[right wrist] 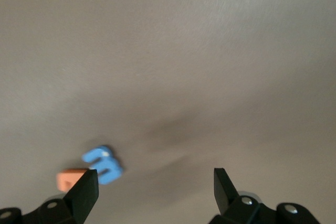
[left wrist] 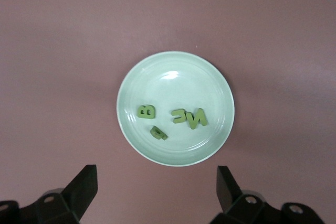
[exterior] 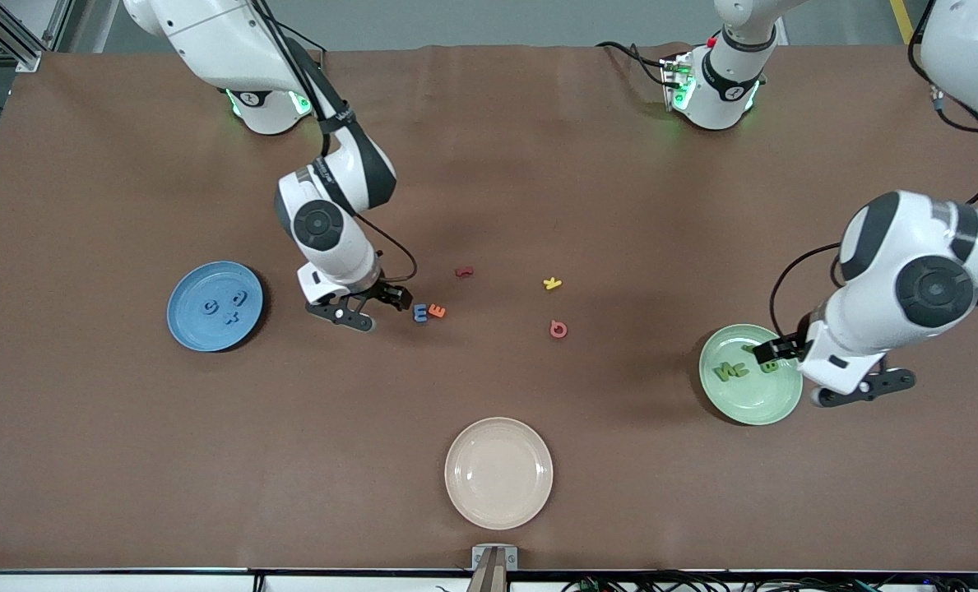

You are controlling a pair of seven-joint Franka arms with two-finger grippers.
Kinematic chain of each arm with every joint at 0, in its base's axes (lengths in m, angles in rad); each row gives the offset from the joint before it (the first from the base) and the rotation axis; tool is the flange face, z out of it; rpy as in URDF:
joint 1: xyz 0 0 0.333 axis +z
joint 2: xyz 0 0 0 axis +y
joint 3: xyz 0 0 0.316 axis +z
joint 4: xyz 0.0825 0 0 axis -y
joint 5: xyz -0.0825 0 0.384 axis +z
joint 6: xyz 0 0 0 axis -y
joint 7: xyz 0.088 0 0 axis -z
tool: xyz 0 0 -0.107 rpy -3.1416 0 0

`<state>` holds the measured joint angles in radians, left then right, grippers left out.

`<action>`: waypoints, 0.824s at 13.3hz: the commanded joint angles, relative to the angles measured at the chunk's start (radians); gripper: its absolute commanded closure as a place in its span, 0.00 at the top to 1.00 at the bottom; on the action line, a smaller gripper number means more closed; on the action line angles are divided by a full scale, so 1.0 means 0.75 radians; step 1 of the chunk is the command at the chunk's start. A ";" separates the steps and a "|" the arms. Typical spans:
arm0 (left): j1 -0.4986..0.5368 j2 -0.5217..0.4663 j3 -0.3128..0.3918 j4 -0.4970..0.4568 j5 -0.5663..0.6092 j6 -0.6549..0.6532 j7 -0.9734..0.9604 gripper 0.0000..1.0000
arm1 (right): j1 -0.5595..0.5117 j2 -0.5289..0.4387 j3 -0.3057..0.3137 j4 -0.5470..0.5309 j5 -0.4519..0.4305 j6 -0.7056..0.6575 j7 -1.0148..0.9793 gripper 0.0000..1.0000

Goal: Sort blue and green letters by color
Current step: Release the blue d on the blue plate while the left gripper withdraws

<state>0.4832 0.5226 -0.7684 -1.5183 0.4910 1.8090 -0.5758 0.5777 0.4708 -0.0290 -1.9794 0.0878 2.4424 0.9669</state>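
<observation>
The small mid-blue chunky toy letter E (exterior: 420,312) is the last blue piece loose on the brown table cloth (exterior: 489,164); it lies touching a small orange toy letter E (exterior: 437,311) on the side away from the right arm's end of the table. The right gripper (exterior: 390,296) stands just beside the blue E, low over the cloth, its black fingers (right wrist: 84,192) spread wide with nothing between them. In my judgement the step in hand is the pick of this blue E, and it calls for care: the jaws should come down astride the blue piece only, one finger slipping between it and the orange neighbour or approaching across the free sides, so the orange one is not dragged along. From the blue E, the round blue plate (exterior: 215,306) toward the right arm's end already carries three blue letters (exterior: 229,306). Well apart, toward the left arm's end, the pale green plate (left wrist: 176,108) holds four green letters (left wrist: 190,117); the left gripper (left wrist: 157,192) hangs over it, jaws wide and empty.
</observation>
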 commanded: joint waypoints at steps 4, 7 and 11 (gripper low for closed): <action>0.037 -0.279 -0.002 0.214 -0.214 -0.375 0.160 1.00 | 0.062 0.127 -0.012 0.146 0.179 0.004 0.640 1.00; 0.104 -0.433 -0.023 0.210 -0.321 -0.416 0.199 1.00 | 0.076 0.168 -0.017 0.173 0.243 0.012 0.801 1.00; -0.013 -0.476 0.105 0.202 -0.340 -0.447 0.422 1.00 | 0.101 0.211 -0.019 0.181 0.227 0.034 0.803 1.00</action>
<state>0.5402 0.1950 -0.7671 -1.3455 0.2597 1.4778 -0.3192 0.6306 0.6060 -0.0300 -1.8688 0.2426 2.4576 1.5534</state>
